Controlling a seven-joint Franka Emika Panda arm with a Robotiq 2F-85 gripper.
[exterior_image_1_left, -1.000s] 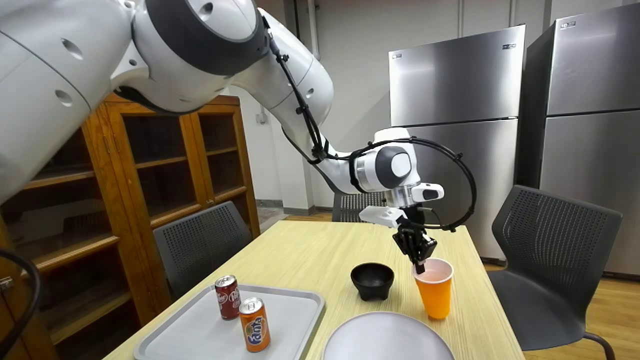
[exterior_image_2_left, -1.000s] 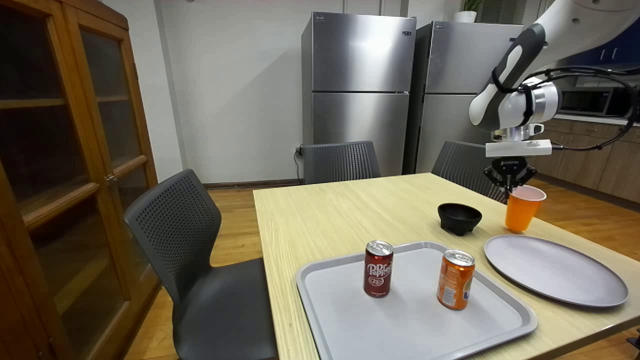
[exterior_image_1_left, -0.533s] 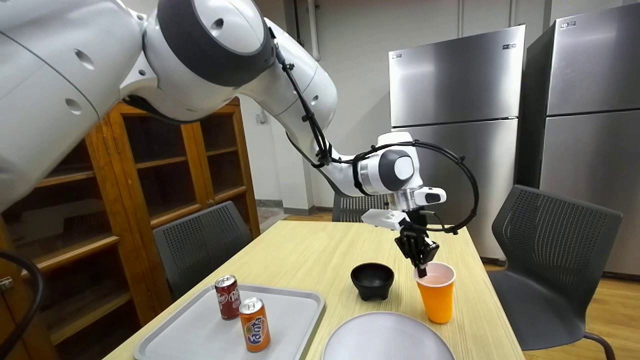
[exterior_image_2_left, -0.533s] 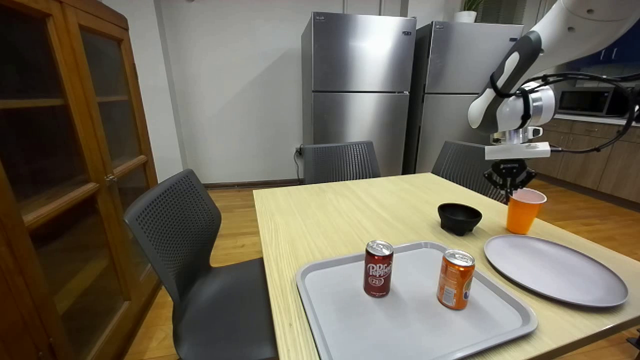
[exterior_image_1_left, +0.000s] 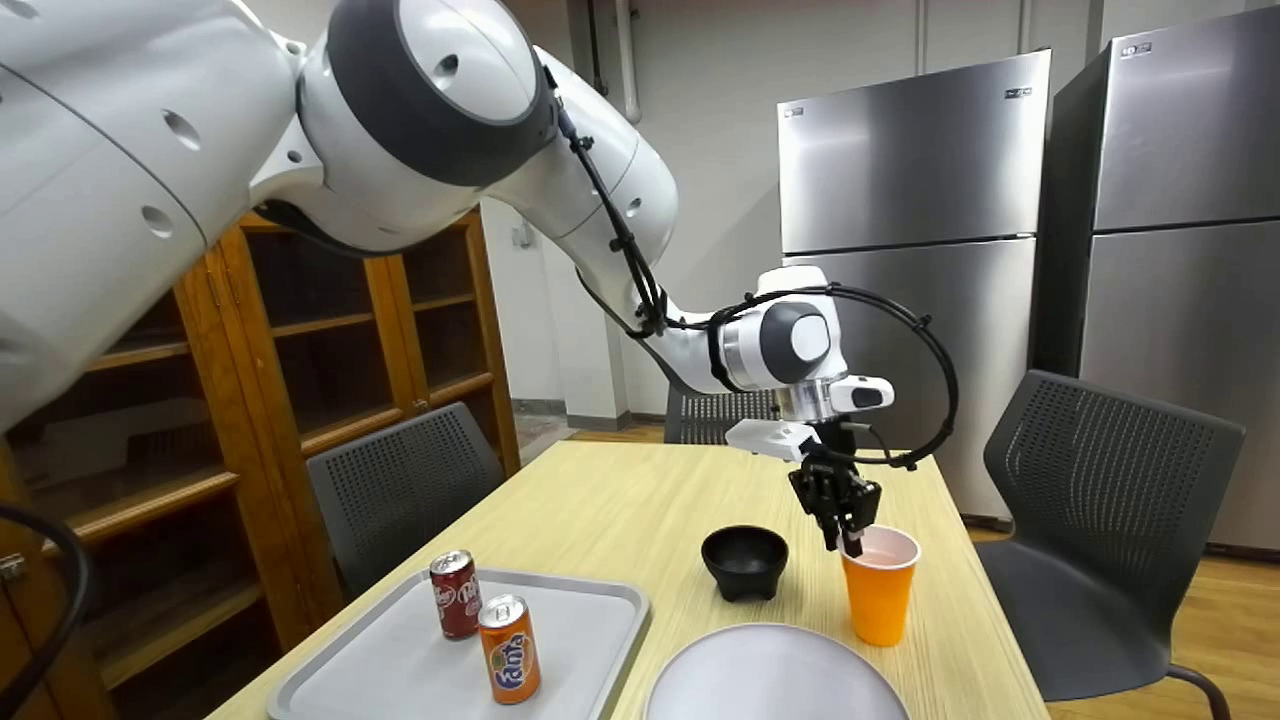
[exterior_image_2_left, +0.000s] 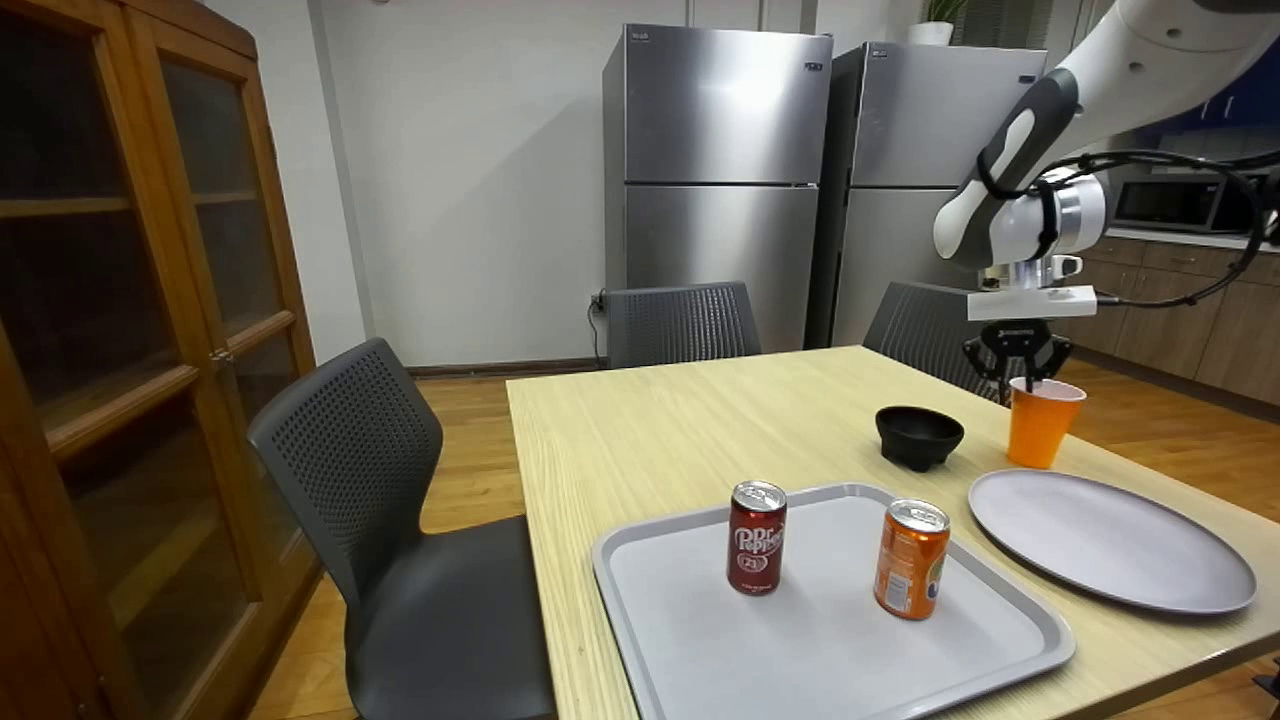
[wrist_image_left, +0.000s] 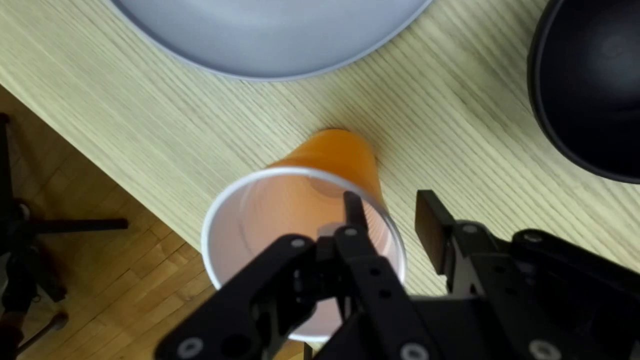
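in the wrist view the tool (wrist_image_left: 391, 212) straddles the wall of an orange cup (wrist_image_left: 280, 215): its fingers are spread part-way, one reaching inside the mouth, the other hanging outside, with a gap between rim and outer finger, so nothing is gripped. the orange cup is probably thin plastic, light and springy, a little slippery, easy to tip or crease under a hard squeeze; the wall just below the rim, between the fingers, looks the sensible place to take hold. its mouth is round with a white lip, its inside pale with an orange glow; part of the bottom is hidden. it stands on the table (wrist_image_left: 150, 140) near an edge, floor (wrist_image_left: 140, 290) beyond; a grey plate (wrist_image_left: 280, 45) and a black bowl (wrist_image_left: 590, 110) are near, neither touching it.

in an exterior view the cup shows plain, bright orange sides narrowing to the base, near the edge beside a dark chair (exterior_image_1_left: 1110, 500). a grey tray (exterior_image_1_left: 400, 680) with a dr pepper can (exterior_image_1_left: 456, 597) and a fanta can (exterior_image_1_left: 511, 655) lies toward the opposite edge.

in an exterior view the orange cup (exterior_image_2_left: 1038, 435) sits between bowl and edge; whether it leans slightly, i cannot tell.
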